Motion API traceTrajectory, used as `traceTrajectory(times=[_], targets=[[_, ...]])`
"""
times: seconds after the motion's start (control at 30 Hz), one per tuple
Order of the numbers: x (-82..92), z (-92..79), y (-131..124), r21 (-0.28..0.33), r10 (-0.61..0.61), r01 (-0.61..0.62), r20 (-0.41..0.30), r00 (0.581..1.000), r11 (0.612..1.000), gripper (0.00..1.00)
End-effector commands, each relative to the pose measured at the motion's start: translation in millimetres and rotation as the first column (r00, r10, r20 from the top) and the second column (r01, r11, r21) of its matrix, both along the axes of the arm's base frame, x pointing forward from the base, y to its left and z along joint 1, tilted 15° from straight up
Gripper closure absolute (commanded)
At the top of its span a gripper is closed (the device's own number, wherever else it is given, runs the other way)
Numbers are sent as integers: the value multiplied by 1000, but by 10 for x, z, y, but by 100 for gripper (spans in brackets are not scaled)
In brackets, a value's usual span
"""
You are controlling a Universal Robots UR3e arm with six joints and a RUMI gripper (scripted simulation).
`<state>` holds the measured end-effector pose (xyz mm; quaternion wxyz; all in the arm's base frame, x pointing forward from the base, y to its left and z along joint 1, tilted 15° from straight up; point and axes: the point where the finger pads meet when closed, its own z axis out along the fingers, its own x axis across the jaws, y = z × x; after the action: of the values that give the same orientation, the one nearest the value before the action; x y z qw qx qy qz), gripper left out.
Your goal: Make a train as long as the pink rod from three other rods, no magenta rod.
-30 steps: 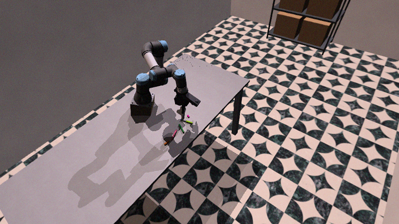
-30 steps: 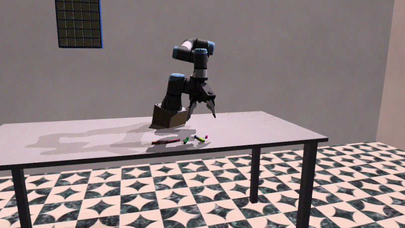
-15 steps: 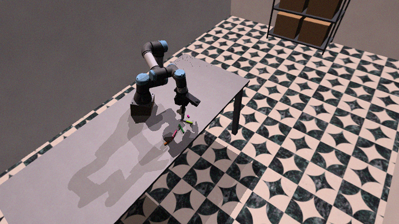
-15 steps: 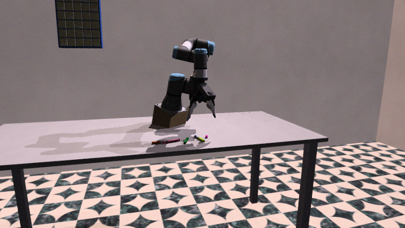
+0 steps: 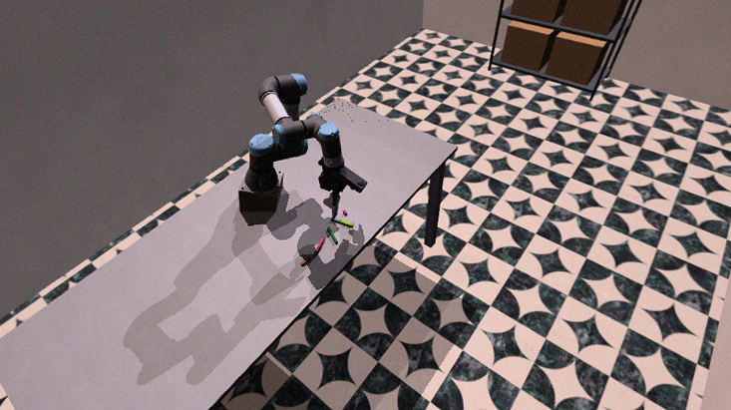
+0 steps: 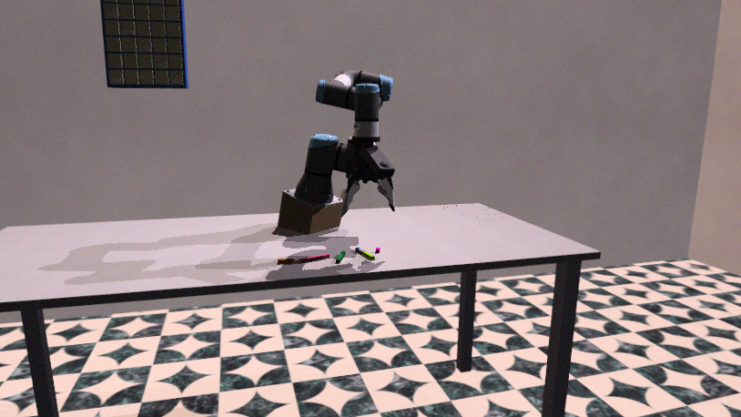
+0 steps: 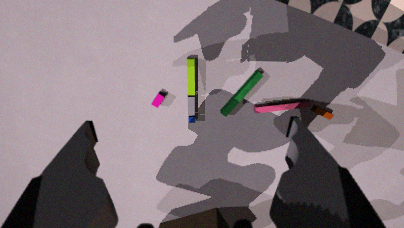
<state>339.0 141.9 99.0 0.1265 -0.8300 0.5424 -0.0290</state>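
Observation:
My gripper (image 6: 368, 210) (image 7: 193, 120) is wide open and empty, above the table behind the rods. In the wrist view a lime rod (image 7: 191, 76) (image 5: 347, 223) (image 6: 367, 255), a grey rod (image 7: 191, 106) and a blue rod (image 7: 191, 120) lie flat in one straight line, in that order, ends touching or almost touching. A magenta rod (image 7: 158, 99) (image 5: 344, 212) (image 6: 377, 249) lies apart to their left. A green rod (image 7: 242, 92) (image 5: 331, 236) (image 6: 340, 256) lies slanted to their right. Further right lie a pink rod (image 7: 277, 107) (image 5: 319, 245) (image 6: 316, 258) and an orange rod (image 7: 327, 114) (image 5: 304, 261) (image 6: 285, 261).
The pink and orange rods lie close together at an angle; shadow hides whether they touch. The green rod lies near the pink one's left end. The table (image 5: 81, 357) (image 6: 518, 233) has its front edge beyond the rods. The arm's base (image 5: 260, 199) (image 6: 309, 215) stands behind them.

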Motion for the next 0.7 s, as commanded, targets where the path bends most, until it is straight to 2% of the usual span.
traceTrajectory(times=[0.0,0.1,0.47,0.67], targets=[[-52,201,-31,3,3,-3,-7,1000,1000,0],[-59,236,-38,3,3,-3,-7,1000,1000,0],[-125,592,-105,3,3,-3,-7,1000,1000,0],[-141,679,-122,3,3,-3,-8,1000,1000,0]])
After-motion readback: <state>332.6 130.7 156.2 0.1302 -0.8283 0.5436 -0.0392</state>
